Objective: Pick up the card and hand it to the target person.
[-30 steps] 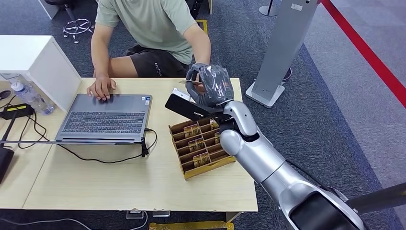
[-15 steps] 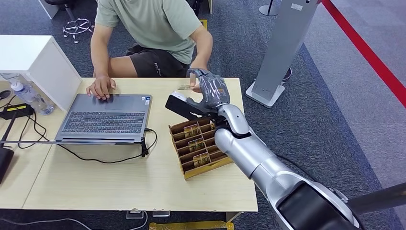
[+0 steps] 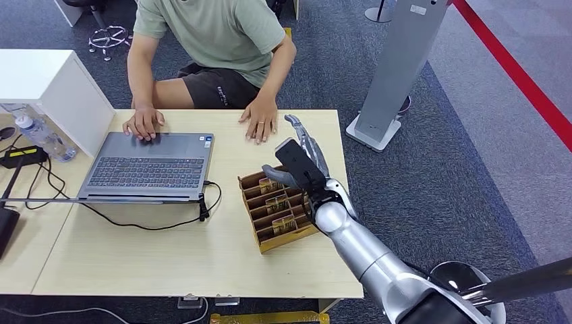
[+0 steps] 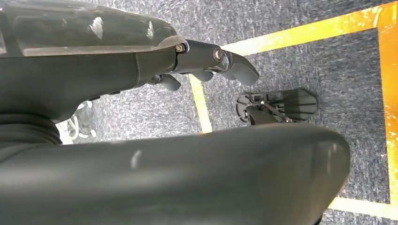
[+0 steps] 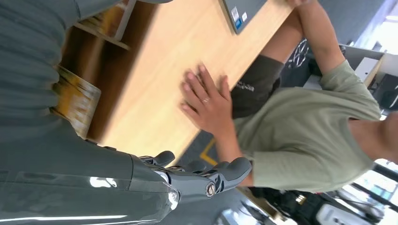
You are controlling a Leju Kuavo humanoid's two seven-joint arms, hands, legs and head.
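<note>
Shorts (image 3: 219, 86): small pale lettering is showing on the leg, beyond the right hand (image 3: 301, 162), too small to read.
Laptop (image 3: 150, 165): little stickers are sitting on the palm rest, left of the hand; their print is not legible.
Grey stand (image 3: 398, 67): a white label is showing near its top, unreadable.
Readable text: none is coming through anywhere.

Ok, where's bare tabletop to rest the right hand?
Bare wood lies in front of the laptop and cable, left of the card box. A smaller patch lies between laptop and box. The far edge is crowded by the person's hands. The right hand hovers above the box.
</note>
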